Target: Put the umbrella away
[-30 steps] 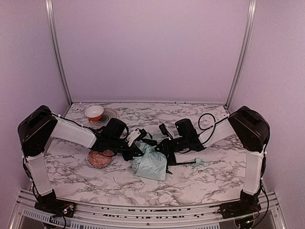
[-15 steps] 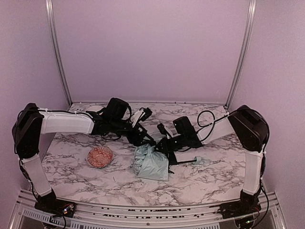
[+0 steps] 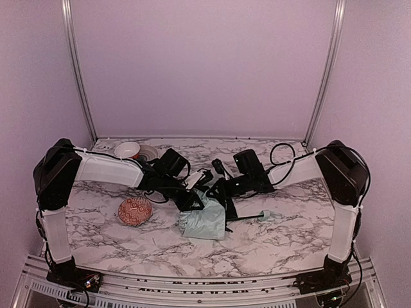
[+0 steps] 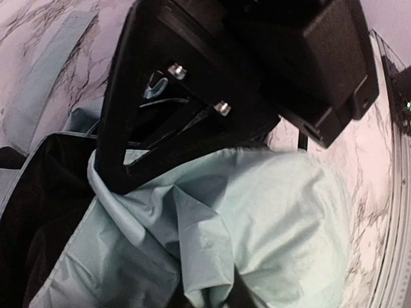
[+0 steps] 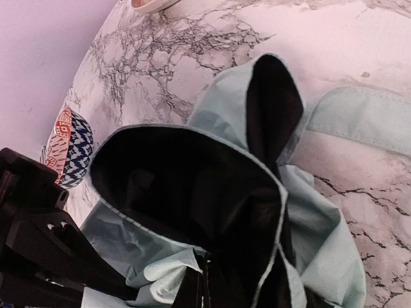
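Two grippers, left (image 3: 192,200) and right (image 3: 221,192), meet over the crumpled mint-green umbrella (image 3: 204,221) lying on the marble bench (image 3: 276,237); neither is spread, but whether either is pinching fabric cannot be told. Left of the umbrella sits a red patterned bowl (image 3: 135,211). Farther back-left of the umbrella, a white-and-orange bowl (image 3: 128,150) rests on a grey plate (image 3: 149,153).

One umbrella (image 3: 204,222) under two grippers, the left gripper (image 3: 192,200) and the right gripper (image 3: 224,192). Two bowls: a patterned bowl (image 3: 135,211) left of the left gripper, a white bowl (image 3: 128,150) farther behind it. One plate (image 3: 150,154)
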